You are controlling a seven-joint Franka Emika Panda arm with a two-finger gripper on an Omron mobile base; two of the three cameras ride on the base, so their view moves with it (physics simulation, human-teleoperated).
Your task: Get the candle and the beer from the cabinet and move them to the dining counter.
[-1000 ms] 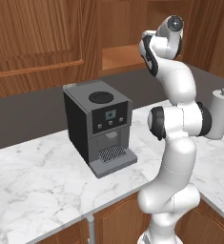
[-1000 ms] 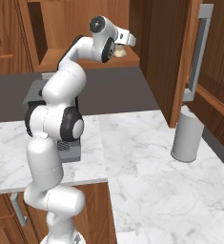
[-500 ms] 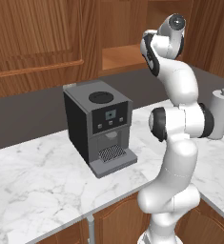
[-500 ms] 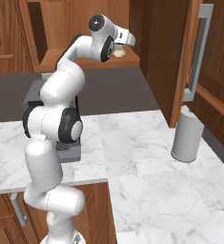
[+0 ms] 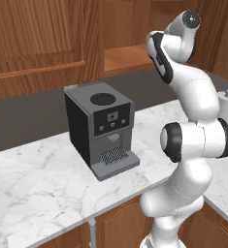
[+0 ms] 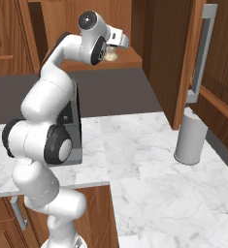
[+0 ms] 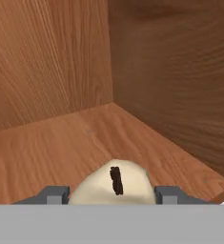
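Observation:
The candle (image 7: 113,186), a small cream stub with a dark wick, sits between my two finger tips, and my gripper (image 7: 111,195) is shut on it. It is just above the wooden shelf (image 7: 61,143) of the cabinet (image 7: 170,71), near its front edge. In the right base view the candle (image 6: 110,54) shows at the end of my raised hand, my gripper (image 6: 113,50) just over the shelf (image 6: 129,60) edge. The beer and the dining counter are out of view.
A black coffee machine (image 5: 101,126) stands on the marble worktop (image 6: 149,160) under the cabinet. A grey cylinder (image 6: 190,140) stands to the right by the open cabinet door with its long bar handle (image 6: 203,53).
The hand has drawn back a little toward the base with the candle still between the fingers. The jaws have kept the same width.

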